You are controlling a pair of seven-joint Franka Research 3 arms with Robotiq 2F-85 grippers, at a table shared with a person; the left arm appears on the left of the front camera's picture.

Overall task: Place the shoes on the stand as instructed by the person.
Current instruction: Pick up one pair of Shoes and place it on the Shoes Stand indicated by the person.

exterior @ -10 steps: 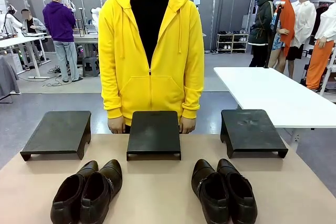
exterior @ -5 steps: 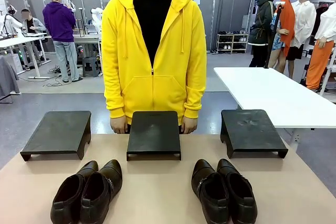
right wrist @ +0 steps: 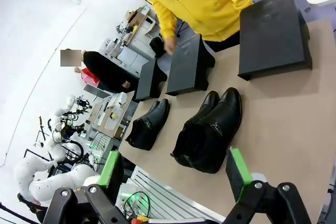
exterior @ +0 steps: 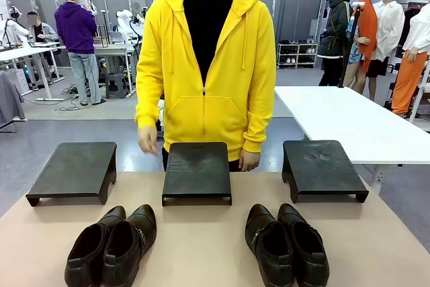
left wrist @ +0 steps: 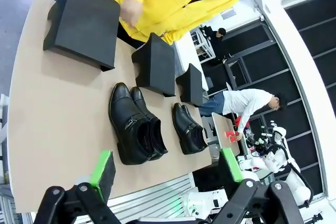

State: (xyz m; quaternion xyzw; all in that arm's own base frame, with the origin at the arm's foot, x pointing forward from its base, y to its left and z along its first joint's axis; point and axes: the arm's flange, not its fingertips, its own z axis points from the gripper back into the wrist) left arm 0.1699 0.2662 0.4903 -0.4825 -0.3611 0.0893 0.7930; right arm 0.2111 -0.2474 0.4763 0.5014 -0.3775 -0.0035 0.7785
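Left pair of shoes [exterior: 111,247] and right pair of shoes [exterior: 287,245] stand on the desk [exterior: 201,233] before three black stands [exterior: 197,169], the person [exterior: 207,78] behind the middle one; left gripper [left wrist: 167,165] and right gripper [right wrist: 175,170] both hang wide open, holding nothing.

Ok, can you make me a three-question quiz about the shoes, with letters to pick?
1. Where are the shoes?
A on the stands
B on the table, in front of them
C on the floor
2. How many black stands are there?
A two
B three
C five
3. The left fingers are:
A open and empty
B shut on a shoe
C holding a stand
Answers: 1 B, both pairs sit on the tan table. 2 B, three in a row. 3 A, wide gap, nothing between.
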